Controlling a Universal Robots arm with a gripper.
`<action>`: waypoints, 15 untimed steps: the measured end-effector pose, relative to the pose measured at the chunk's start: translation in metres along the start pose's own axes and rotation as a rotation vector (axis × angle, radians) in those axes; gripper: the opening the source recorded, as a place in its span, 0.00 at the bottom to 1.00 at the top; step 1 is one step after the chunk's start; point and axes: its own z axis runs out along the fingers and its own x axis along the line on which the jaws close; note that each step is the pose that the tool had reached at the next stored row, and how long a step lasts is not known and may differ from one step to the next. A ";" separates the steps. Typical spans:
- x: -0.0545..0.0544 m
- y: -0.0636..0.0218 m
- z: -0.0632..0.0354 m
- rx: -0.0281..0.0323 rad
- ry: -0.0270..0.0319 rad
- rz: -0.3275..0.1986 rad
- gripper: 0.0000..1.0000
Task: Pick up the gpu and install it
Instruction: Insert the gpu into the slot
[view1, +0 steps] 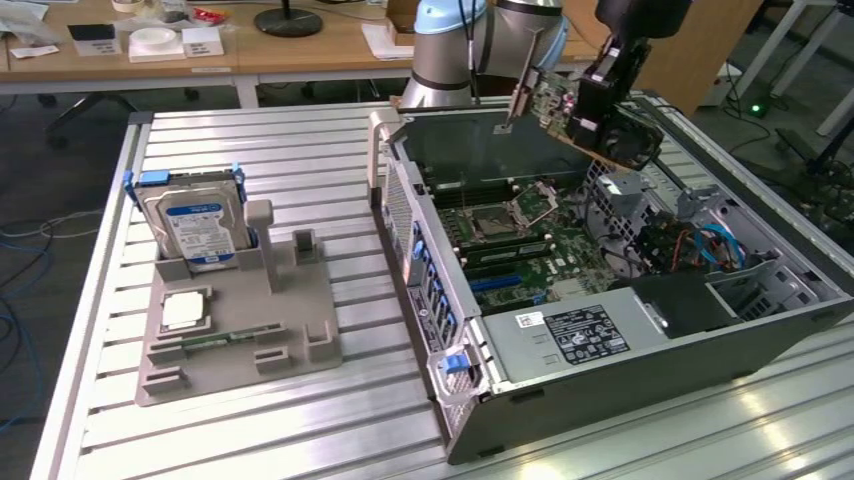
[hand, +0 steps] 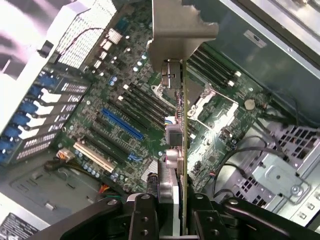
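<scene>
Gripping gpu (view1: 550, 100) in closed claw (view1: 601, 100), card hanging below claw over open case (view1: 641, 350).

Slotted aluminium table (view1: 307, 130) spans the frame. Left of centre sits a grey holder block (view1: 234, 360) — a silver hard drive (view1: 198, 228) with a blue-white label stands upright at its upper end, with a square silver chip (view1: 183, 311) and a narrow green memory stick (view1: 220, 341) lying below. Right half: open computer case (view1: 627, 390), motherboard (view1: 527, 250) exposed, labelled power supply (view1: 587, 335) below it, blue cables (view1: 714, 245) at right. Wooden desk (view1: 307, 50) along the top edge — small clutter on it.
</scene>
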 end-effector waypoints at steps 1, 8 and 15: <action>0.000 0.0000 0.0000 0.0003 -0.0005 -0.018 0.28; 0.000 0.0000 0.0000 0.0021 -0.0044 -0.145 0.28; 0.000 0.0000 0.0000 0.0039 -0.0084 -0.270 0.28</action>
